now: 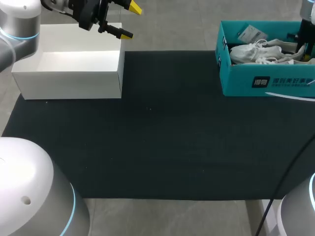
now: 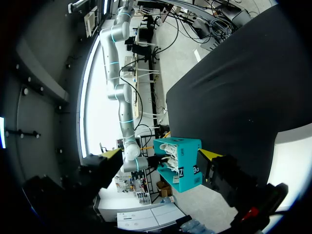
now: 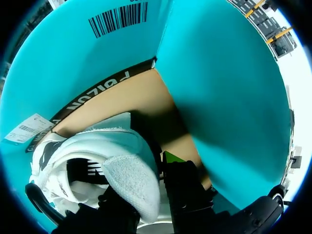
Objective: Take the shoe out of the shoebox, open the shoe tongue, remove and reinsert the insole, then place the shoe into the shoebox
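Two shoes lie in teal shoebox [image 1: 266,81] at table's [image 1: 162,137] 2 o'clock, long axes approx 9-to-3. R gripper [image 3: 141,183] sits inside at one shoe's 3 o'clock end, fingers [image 3: 183,187] opening at its padded edge. L gripper [image 1: 129,20], fingers apart, hangs over white box [image 1: 69,73] at 10 o'clock, well apart.

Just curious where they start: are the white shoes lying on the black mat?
No, the white shoes lie inside the open teal shoebox.

Table [image 1: 167,216] under black mat [image 1: 157,137], white box [image 1: 69,83] far left, teal shoebox [image 1: 241,83] far right
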Controlling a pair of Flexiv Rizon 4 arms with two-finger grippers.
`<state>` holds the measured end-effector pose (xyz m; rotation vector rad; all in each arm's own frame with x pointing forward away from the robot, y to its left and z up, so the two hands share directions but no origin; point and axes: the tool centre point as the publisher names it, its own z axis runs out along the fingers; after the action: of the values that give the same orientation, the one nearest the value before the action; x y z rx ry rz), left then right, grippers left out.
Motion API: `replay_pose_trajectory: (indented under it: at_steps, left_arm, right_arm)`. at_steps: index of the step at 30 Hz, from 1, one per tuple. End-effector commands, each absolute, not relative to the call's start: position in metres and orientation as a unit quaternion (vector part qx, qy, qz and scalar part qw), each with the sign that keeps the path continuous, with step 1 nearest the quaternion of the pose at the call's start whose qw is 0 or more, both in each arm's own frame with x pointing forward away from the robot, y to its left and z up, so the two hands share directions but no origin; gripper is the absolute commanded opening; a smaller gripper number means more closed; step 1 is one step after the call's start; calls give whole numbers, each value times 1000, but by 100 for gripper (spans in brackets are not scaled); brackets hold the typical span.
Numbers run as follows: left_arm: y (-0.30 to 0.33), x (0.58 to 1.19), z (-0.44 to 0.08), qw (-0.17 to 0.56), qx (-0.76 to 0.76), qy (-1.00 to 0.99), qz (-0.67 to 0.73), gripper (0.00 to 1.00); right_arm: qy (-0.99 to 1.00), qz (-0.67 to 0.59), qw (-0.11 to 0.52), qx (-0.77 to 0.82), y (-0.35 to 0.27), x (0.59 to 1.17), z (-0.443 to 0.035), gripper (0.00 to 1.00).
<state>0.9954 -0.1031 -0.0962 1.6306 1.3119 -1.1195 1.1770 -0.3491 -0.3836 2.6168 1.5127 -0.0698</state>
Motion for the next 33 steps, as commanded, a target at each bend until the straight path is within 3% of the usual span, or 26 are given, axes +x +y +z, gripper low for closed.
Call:
replay_pose_trajectory:
  at_steps: [1, 20, 33]
  left_arm:
    - [-103, 996, -96, 374, 638, 512, -437, 100]
    - [-103, 996, -96, 374, 638, 512, -437, 100]
    - [-103, 996, -96, 374, 638, 512, -437, 100]
  right_arm:
    - [484, -93, -76, 867, -350, 1189, -377, 100]
    - [449, 42, -66, 890, -308, 1159, -268, 100]
    - [494, 113, 38, 861, -266, 1116, -229, 100]
